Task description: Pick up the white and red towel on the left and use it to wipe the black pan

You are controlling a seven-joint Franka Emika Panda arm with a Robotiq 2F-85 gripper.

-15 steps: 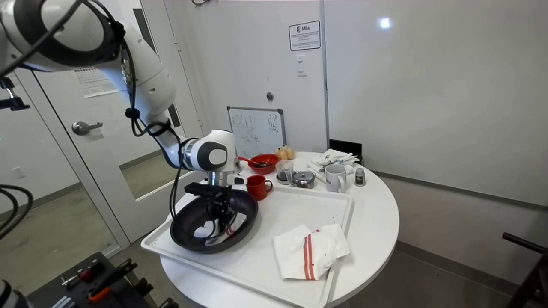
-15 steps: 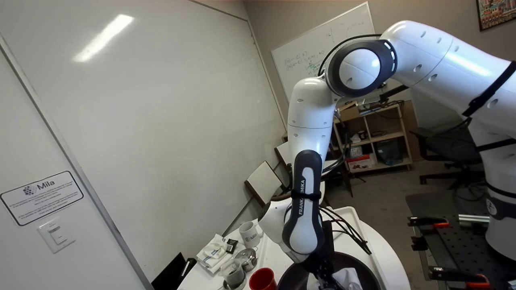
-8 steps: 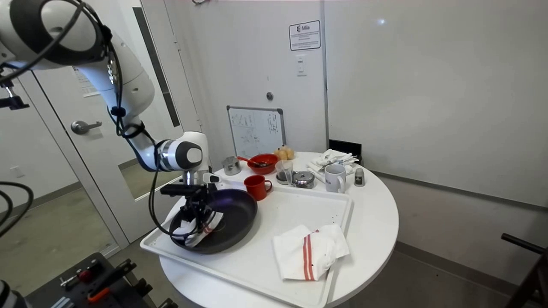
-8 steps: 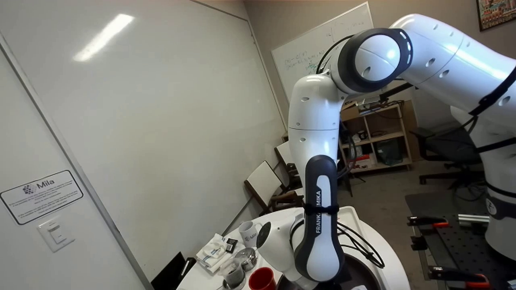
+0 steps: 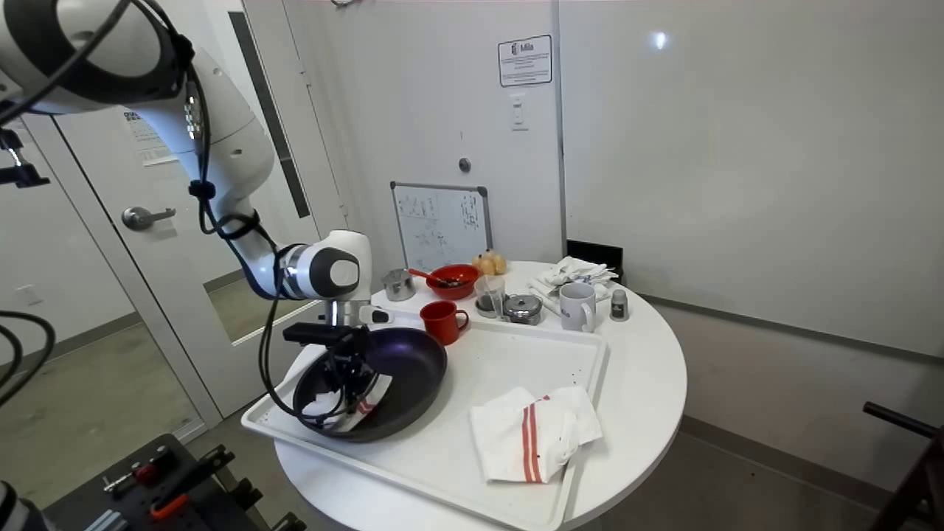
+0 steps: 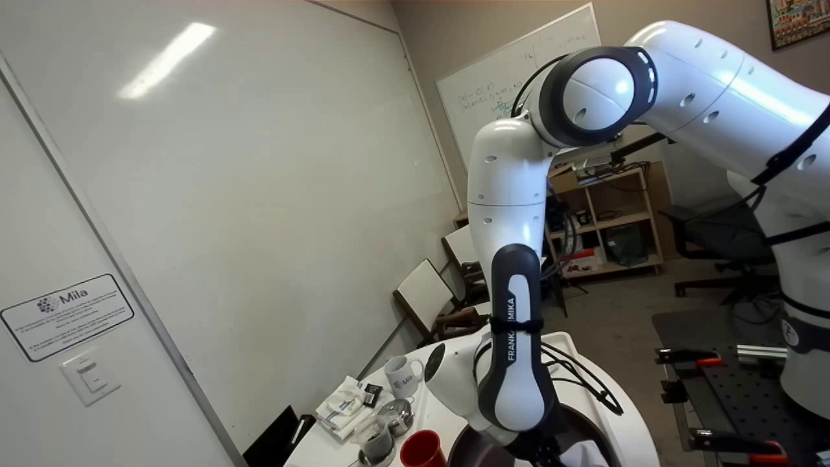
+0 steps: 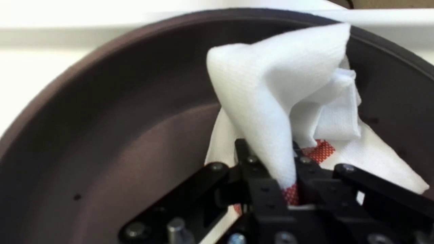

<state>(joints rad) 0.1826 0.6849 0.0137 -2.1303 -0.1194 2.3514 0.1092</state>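
Currently: towel (image 7: 251, 81), white, red-striped; you are pinching it in the gripper (image 7: 269, 149), inside the black pan (image 5: 409, 372), whose bare floor (image 7: 145, 166) is stretching toward the red mug (image 5: 441, 322).

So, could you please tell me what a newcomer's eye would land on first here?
Probably the white robot arm, large in both exterior views. Next, in the wrist view, the gripper pinching a white and red towel inside the dark pan. Then perhaps, in an exterior view, the second red-striped towel on the white tray and the red mug beside the pan.
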